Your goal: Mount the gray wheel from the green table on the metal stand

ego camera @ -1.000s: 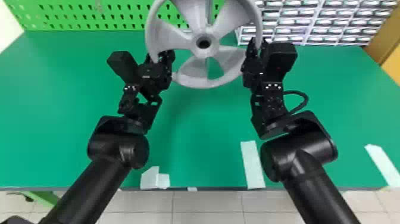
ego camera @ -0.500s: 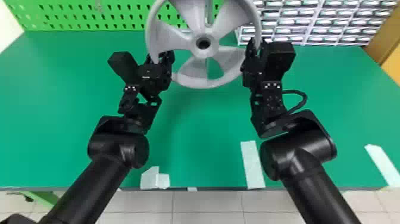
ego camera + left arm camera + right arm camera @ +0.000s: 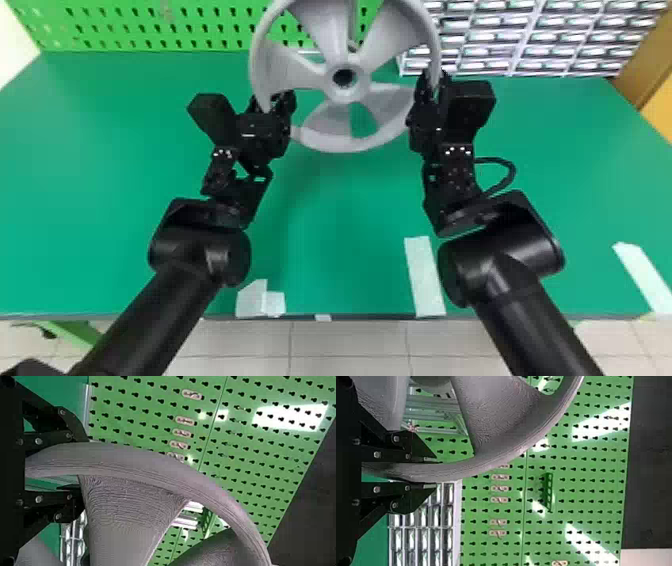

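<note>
In the head view, the gray wheel is held up over the table's back part, hub facing the camera. My left gripper is shut on its left rim and my right gripper on its right rim. The left wrist view has the rim of the wheel running out from between the fingers of my left gripper. In the right wrist view my right gripper pinches the rim of the wheel. Behind the wheel, metal bars of the stand are partly hidden by its blades.
The green table carries white tape strips near its front edge. A green pegboard stands along the back, with a rack of small drawers at the back right, just beyond my right gripper.
Both grippers and the wheel have shifted slightly down in the head view, toward the robot's side, the right gripper a bit more than the left. The grip on the rim is unchanged.
</note>
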Robot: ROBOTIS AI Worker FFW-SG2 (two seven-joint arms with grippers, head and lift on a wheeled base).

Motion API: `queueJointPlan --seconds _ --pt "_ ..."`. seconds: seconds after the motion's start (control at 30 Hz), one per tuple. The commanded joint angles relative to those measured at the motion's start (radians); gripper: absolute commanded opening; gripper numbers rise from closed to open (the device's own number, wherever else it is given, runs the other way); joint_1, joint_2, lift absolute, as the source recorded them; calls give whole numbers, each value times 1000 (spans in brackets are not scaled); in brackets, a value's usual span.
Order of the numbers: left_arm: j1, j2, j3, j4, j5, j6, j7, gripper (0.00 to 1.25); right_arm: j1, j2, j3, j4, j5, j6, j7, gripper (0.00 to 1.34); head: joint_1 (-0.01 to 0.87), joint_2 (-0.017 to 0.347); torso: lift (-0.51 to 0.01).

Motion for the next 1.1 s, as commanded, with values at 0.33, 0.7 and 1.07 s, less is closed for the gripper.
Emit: queueJointPlan --seconds 0.33,0.7,1.07 --pt "1 -1 12 11 -34 -8 0 350 1 0 0 19 5 -6 1 230 867 52 -100" --pt "-2 1 21 18 -55 -8 0 350 -5 2 -3 41 8 -26 1 230 867 52 -100" --pt "-24 -1 20 47 -57 -22 0 356 -17 2 -3 56 9 -34 1 230 867 52 -100"
